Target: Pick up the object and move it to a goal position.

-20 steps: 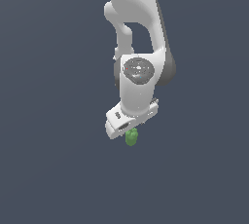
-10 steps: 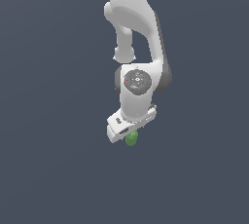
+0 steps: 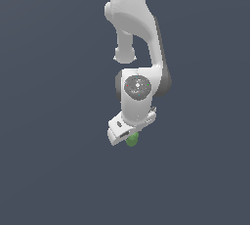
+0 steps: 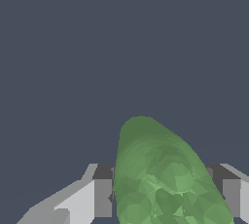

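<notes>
The object (image 4: 155, 174) is a small bright green elongated piece with a rounded tip, and it fills the space between my two fingers in the wrist view. In the exterior view only a green bit of the object (image 3: 132, 141) peeks out below the white hand. My gripper (image 3: 130, 138) is still open around it, one grey finger (image 4: 103, 194) on each side. The white arm hangs down from above, with the hand tilted toward the exterior view's left.
Everything around the arm is a plain dark grey-blue surface (image 3: 49, 170). No other item, container or edge shows in either view.
The arm has shifted slightly, coming down over the green object, which has stayed where it was. The gripper stays open.
</notes>
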Robot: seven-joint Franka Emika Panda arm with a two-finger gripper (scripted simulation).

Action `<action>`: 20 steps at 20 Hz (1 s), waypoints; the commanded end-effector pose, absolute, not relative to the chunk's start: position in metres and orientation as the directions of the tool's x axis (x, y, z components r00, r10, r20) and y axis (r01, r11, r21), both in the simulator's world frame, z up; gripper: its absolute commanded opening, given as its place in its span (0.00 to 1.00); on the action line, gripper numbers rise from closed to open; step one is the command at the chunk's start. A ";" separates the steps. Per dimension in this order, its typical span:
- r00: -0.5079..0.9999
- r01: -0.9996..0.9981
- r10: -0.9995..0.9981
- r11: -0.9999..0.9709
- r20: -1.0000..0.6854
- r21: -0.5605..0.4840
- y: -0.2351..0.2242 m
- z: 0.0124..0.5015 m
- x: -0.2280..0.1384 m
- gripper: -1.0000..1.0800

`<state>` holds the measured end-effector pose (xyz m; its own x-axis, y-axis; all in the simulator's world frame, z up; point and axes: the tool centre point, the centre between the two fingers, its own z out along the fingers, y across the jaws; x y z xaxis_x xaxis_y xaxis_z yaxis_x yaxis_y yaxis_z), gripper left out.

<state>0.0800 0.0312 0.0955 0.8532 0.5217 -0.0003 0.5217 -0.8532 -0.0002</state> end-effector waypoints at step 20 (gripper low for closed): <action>0.853 0.522 0.522 -0.853 0.000 0.000 0.037 0.129 0.072 0.00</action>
<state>0.0737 0.0352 0.1202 0.8533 0.5214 -0.0014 0.5214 -0.8533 -0.0007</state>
